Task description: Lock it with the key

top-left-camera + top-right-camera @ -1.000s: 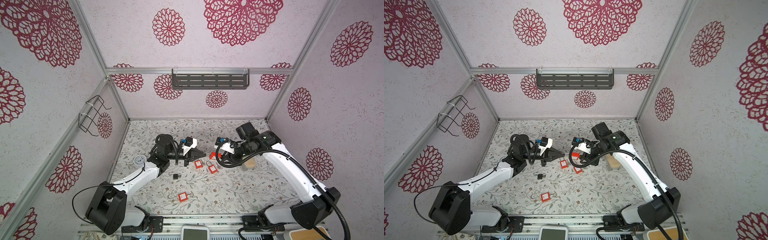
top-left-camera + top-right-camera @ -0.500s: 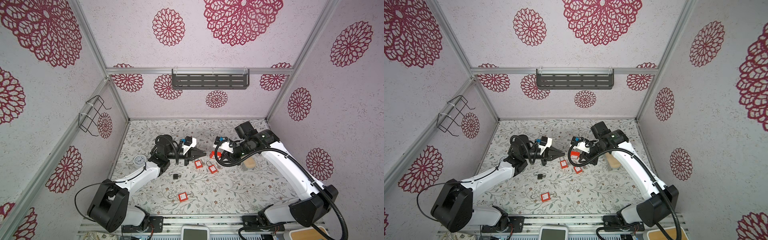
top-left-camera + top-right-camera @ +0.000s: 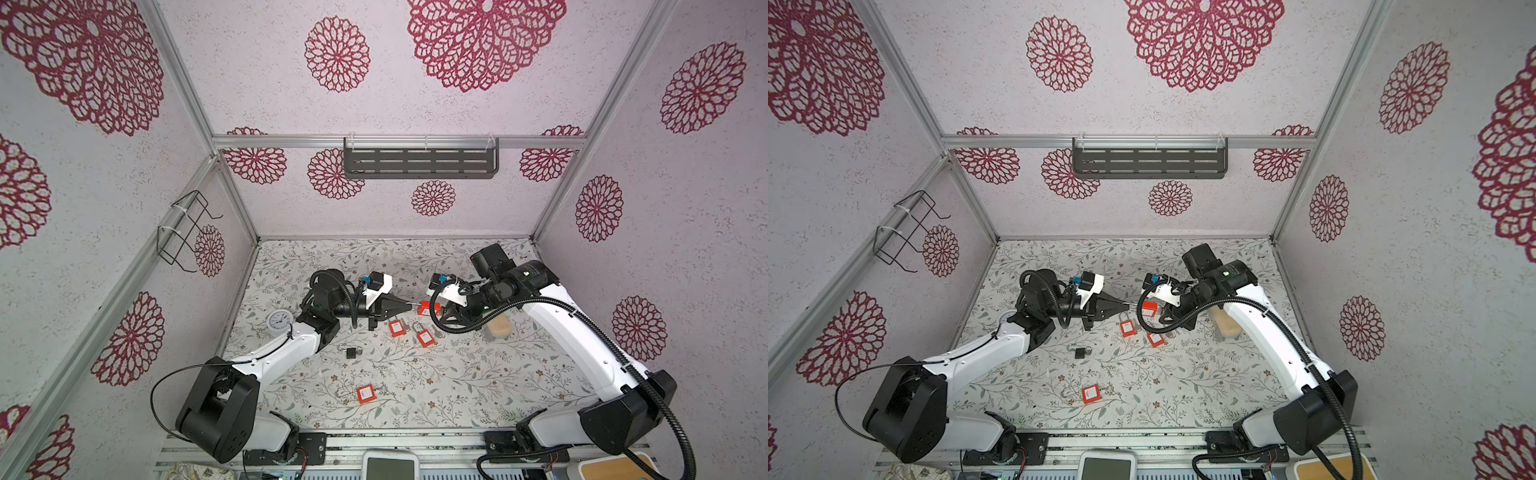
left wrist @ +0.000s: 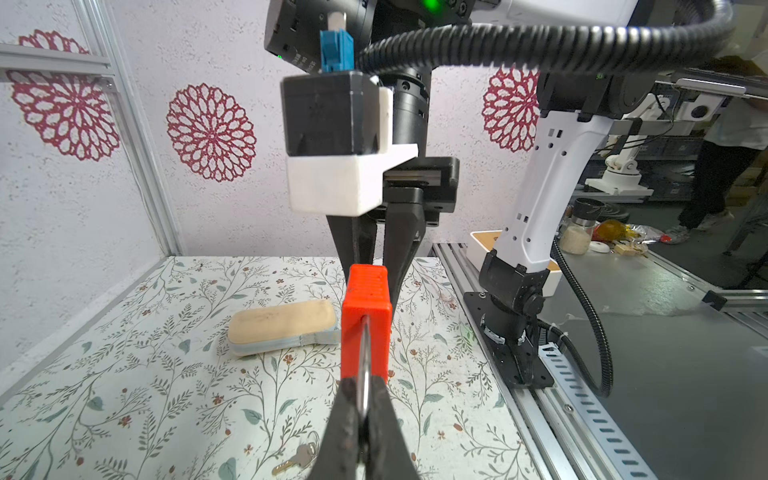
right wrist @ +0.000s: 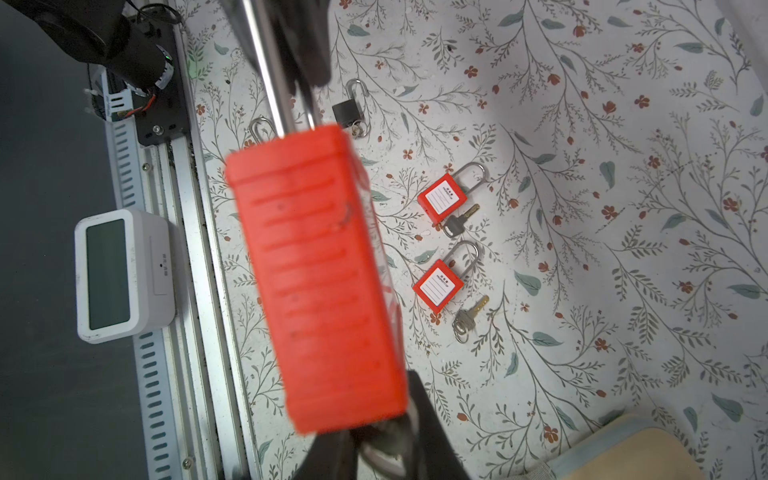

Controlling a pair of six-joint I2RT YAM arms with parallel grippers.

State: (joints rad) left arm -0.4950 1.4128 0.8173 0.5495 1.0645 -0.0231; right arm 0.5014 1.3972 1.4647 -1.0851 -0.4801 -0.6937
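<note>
My left fingers are clamped tight on the shackle, red padlock up off the table, mid-air btwn my arms. At its 3 o'clock my right fingers sit narrow, straddling the key at the lock's base. Gripped yet? Can't tell. Step, I reckon: key turn. Next needs a twist w/ the body held steady.

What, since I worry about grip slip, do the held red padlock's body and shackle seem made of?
The padlock body looks like moulded plastic: matte red, with ribbed faces and softly rounded edges. The shackle looks like metal, probably steel: a bright, silvery, reflective bar.
</note>
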